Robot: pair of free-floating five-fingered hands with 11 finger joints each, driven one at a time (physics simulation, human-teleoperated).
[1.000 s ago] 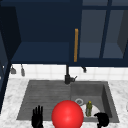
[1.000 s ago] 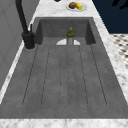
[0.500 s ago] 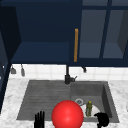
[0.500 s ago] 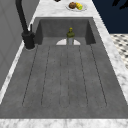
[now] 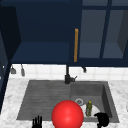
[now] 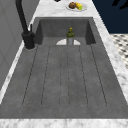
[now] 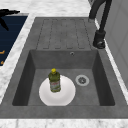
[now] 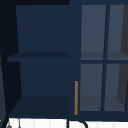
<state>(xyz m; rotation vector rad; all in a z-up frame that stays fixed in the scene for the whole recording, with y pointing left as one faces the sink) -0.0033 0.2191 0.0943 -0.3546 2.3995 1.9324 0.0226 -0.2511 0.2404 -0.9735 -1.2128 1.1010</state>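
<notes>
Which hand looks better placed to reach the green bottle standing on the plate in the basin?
Probably the right hand: it hangs at the sink's front edge beside the green bottle on the white plate. The left hand is to the left of the red ball.

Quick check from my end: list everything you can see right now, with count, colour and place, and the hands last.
bottle: one, olive green with a yellow cap, upright on the plate in the basin
plate: one, white, on the basin floor beside the drain
drain: one, silver, basin floor
sink: one, grey, ribbed drainboard beside the basin
faucet: one, black, at the sink's back edge
ball: one, red, in front of the sink
fruit dish: one, brown and yellow pieces, on the counter beyond the basin
cabinet handle: one, orange, on the blue wall cabinet
left hand: black, fingers straight, front sink edge
right hand: black, fingers curled, nearest the bottle
</notes>
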